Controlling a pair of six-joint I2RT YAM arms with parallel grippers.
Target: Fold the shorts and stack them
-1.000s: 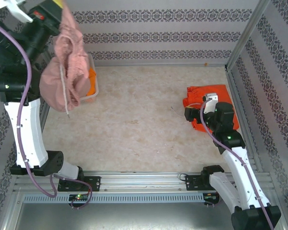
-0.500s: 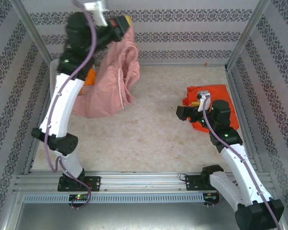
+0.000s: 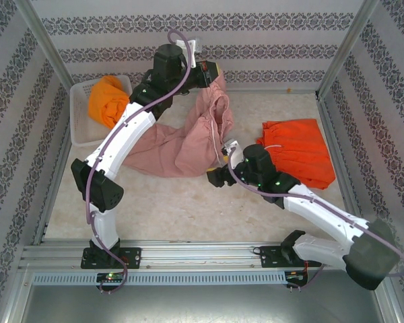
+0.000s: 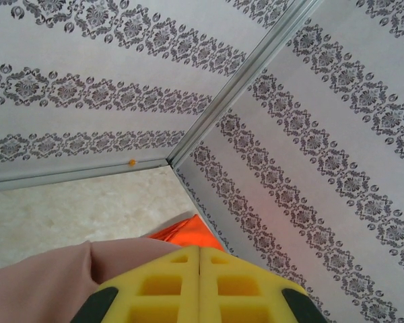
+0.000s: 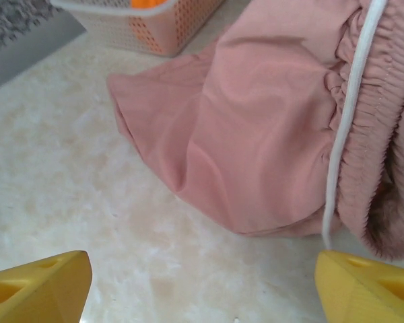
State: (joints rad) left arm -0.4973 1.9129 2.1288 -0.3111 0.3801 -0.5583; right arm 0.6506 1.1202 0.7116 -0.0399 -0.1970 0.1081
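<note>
Left of the dusty pink shorts point(image 3: 182, 151), the yellow-orange shorts point(image 3: 106, 101) are seen bundled in the white basket point(image 3: 79, 131). The dusty pink shorts are spread over the table point(image 3: 168, 208), their far end lifted, where the left gripper point(image 3: 214, 73) is pinched tight on the fabric, fingers pressed together. At their near right edge the right gripper point(image 3: 214, 178) is held spread wide and empty, and further right the red-orange shorts point(image 3: 299, 151) are laid flat.
</note>
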